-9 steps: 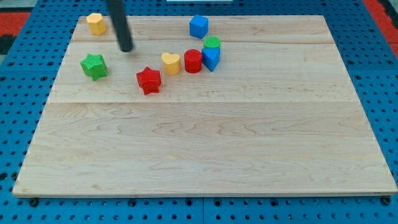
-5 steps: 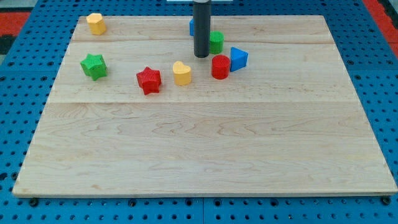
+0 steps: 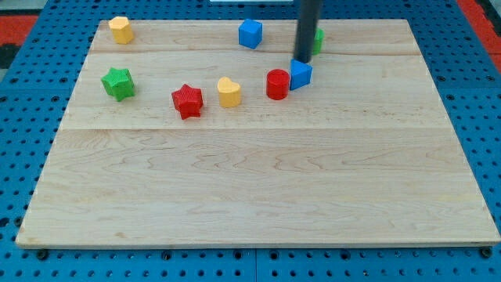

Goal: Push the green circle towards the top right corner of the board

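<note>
The green circle (image 3: 317, 38) sits near the view's top, right of centre, mostly hidden behind my rod; only its right edge shows. My tip (image 3: 303, 59) rests just at the circle's lower left, right above the blue block (image 3: 300, 74). A red cylinder (image 3: 277, 84) touches that blue block's left side.
A blue cube (image 3: 250, 34) stands at the top centre. A yellow heart (image 3: 228, 92) and a red star (image 3: 187, 101) lie left of the red cylinder. A green star (image 3: 118, 83) is at the left and a yellow block (image 3: 120, 29) in the top left corner of the wooden board (image 3: 258, 188).
My tip swept from the upper left to the right. The green circle moved up and to the right; the red cylinder, yellow heart and one blue block were shifted right earlier.
</note>
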`<move>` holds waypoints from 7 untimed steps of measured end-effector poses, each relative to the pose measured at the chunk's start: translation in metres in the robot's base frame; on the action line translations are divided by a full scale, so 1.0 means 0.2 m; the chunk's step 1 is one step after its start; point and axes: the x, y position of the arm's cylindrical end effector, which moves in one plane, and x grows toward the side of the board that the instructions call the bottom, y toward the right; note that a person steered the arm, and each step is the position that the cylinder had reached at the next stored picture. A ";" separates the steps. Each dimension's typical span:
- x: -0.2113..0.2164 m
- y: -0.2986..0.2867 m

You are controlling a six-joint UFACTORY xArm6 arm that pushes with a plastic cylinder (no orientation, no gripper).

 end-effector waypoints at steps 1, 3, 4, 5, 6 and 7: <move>-0.05 -0.14; -0.15 0.25; -0.16 0.11; -0.33 0.25; -0.38 0.49; -0.38 0.43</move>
